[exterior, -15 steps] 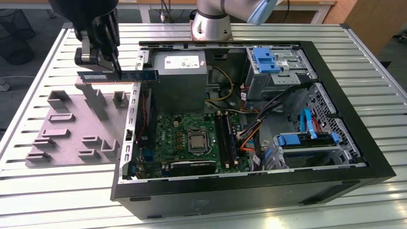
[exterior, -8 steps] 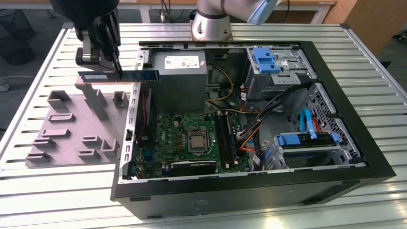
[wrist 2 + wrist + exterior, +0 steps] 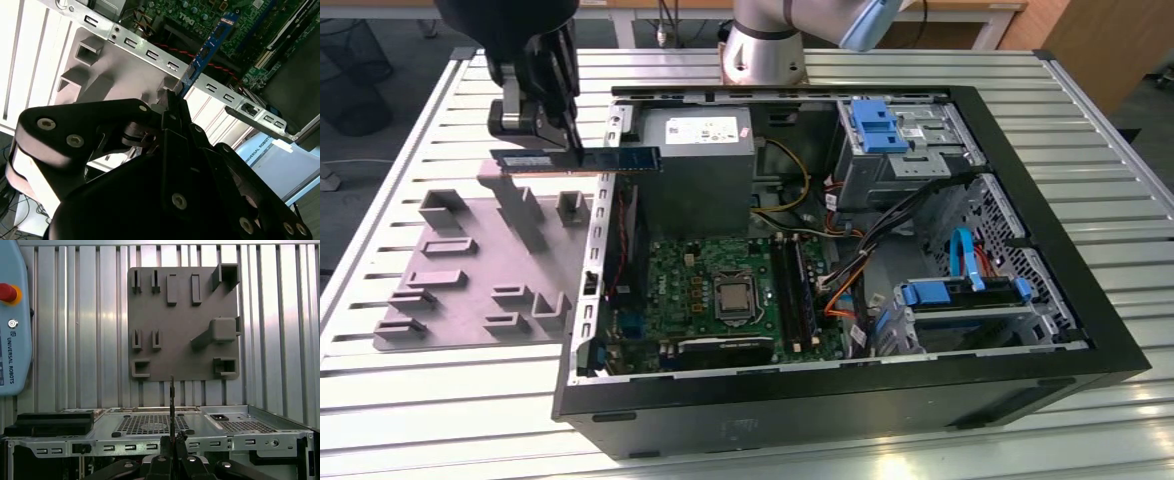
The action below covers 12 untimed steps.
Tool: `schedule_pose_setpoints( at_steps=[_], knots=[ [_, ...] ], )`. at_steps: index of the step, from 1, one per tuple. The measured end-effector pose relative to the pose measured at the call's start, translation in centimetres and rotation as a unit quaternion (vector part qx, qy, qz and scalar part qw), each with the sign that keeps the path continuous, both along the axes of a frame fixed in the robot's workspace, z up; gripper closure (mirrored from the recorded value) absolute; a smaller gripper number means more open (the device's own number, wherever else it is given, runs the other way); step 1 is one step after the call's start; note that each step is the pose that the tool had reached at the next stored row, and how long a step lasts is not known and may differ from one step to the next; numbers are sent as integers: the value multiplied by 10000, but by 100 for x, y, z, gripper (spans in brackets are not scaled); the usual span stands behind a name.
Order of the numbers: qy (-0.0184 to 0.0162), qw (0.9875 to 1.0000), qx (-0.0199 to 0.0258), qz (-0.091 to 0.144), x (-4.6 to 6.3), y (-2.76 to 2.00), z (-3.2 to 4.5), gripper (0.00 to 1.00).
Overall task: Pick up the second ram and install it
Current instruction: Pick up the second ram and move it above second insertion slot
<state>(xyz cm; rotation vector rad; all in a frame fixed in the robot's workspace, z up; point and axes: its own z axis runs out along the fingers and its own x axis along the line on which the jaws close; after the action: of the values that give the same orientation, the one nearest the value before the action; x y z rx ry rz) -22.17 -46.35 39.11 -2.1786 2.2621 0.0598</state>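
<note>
The black two-finger gripper (image 3: 558,142) pinches the long, thin blue-green circuit-board ram stick (image 3: 607,160) level and edge-down above the open black computer case's (image 3: 854,400) rim, probably to suit its long black motherboard slots (image 3: 790,285).

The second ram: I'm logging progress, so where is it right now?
In the exterior view the second ram is clamped in the gripper on the exterior view's left, over the grey holder plate's edge beside the computer case.

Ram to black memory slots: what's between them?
Exterior view: green motherboard and its CPU socket lie between the slots and the ram, which the claw holds above the case's side wall.
</note>
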Motion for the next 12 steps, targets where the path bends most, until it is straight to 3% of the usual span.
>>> schedule_pose_setpoints(
  at_steps=[12],
  knots=[
    [0,10000,0,0,52,0,-1,86]
  ],
)
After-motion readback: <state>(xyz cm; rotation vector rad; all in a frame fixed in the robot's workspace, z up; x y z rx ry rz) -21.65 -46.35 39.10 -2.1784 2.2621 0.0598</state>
